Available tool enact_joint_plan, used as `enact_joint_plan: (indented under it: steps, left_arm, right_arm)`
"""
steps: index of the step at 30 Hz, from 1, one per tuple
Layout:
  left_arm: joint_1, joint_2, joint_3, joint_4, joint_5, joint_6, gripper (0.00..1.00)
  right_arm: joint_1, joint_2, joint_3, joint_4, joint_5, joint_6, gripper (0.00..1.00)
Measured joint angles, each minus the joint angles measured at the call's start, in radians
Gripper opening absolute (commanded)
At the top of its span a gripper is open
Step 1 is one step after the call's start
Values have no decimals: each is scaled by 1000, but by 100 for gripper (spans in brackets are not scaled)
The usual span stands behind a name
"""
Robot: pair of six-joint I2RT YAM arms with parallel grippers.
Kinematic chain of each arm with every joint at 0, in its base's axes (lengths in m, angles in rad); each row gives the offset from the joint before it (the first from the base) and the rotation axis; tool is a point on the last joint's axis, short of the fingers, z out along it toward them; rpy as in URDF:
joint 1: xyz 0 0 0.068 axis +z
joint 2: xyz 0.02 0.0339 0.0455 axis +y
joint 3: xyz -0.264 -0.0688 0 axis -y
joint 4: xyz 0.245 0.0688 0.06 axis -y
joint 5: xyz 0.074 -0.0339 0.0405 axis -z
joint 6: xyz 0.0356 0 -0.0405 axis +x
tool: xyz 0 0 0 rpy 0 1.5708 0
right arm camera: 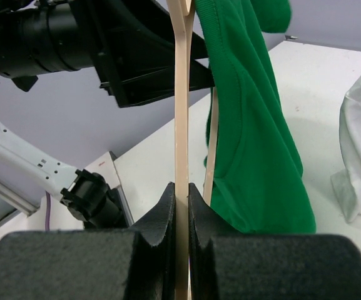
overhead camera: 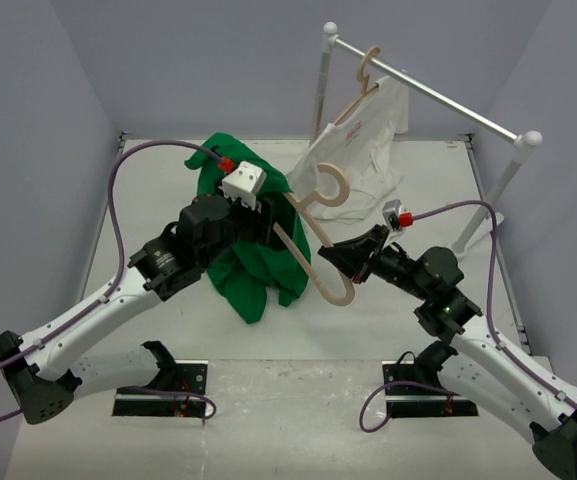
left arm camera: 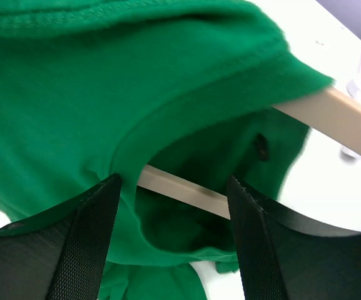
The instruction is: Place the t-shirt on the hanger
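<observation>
The hanger (right arm camera: pixel 181 94) is being clamped by the right gripper (right arm camera: pixel 181 195) while the t-shirt (left arm camera: pixel 55 94) collar is being straddled by the left gripper (left arm camera: pixel 174 187), jaws apart.

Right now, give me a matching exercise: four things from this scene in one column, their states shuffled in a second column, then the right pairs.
Column one:
1. t-shirt
2. hanger
3. white garment
4. left pincer

Column two:
A. hangs from the rail
B. open, at the green collar
C. draped over one hanger arm
D. clamped in the right pincer

Pairs: 1-C, 2-D, 3-A, 4-B
</observation>
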Motion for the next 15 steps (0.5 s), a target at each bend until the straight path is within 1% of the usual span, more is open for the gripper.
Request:
enact_joint_plan:
  steps: [2,4,5,8,10,11,14,15]
  left_arm:
    - [0,15,0,18,-43,7,58]
    - [-1,19,1,33,-82,11,56]
    - [-1,20,1,39,-103,13,57]
    - [-1,20,1,60,-153,17,64]
    - [-1,17,1,62,-166,19,65]
    - [-1,14,1,62,-173,20,62]
    - [-1,5,1,62,-179,27,44]
    - [-1,3,1,62,-177,30,34]
  right_arm:
    - [0,-6,12,-23,-2,1,0]
    - [-1,-13,22,-42,-4,2,0]
    - [-1,-16,26,-49,-5,3,0]
    - [-1,-15,40,-65,-7,4,0]
    - [-1,-13,44,-73,-7,4,0]
    - [-1,-10,44,-74,-7,4,0]
    - [-1,14,52,-73,-11,8,0]
    - [-1,25,55,-74,-16,9,0]
